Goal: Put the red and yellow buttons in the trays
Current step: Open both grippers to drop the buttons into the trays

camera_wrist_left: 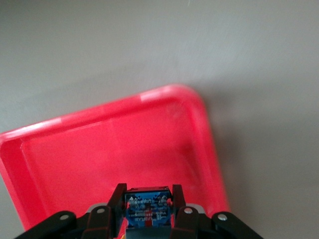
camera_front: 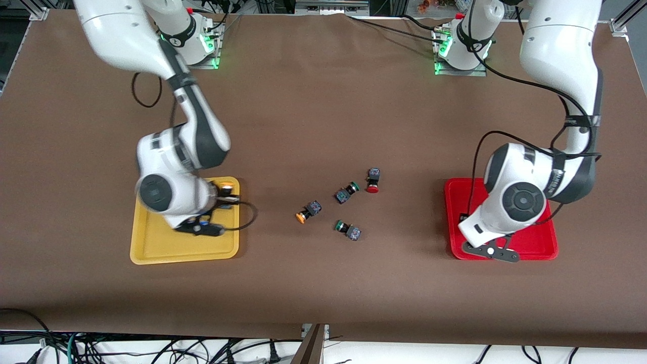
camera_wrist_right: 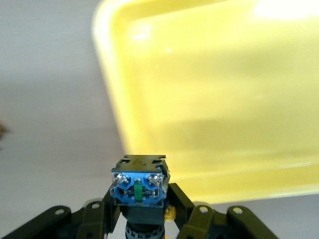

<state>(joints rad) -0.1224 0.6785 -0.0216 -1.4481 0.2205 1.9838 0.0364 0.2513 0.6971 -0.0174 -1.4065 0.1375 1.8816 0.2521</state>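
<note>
The right gripper [camera_wrist_right: 142, 209] pinched a yellow button [camera_wrist_right: 139, 186] over the yellow tray [camera_front: 151, 247]. The left gripper [camera_wrist_left: 146, 209] squeezed a button [camera_wrist_left: 146, 206] (cap hidden) over the red tray [camera_wrist_left: 99, 149].

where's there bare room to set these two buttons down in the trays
The yellow tray floor looks bare, though the right arm hides part of it; the right end effector holds a button over it. The red tray floor is bare below the left end effector and its button. The crowded spot is the table's middle, around the green buttons.

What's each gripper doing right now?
Left gripper: shut on a button, over the red tray.
Right gripper: shut on a button, over the yellow tray.
</note>
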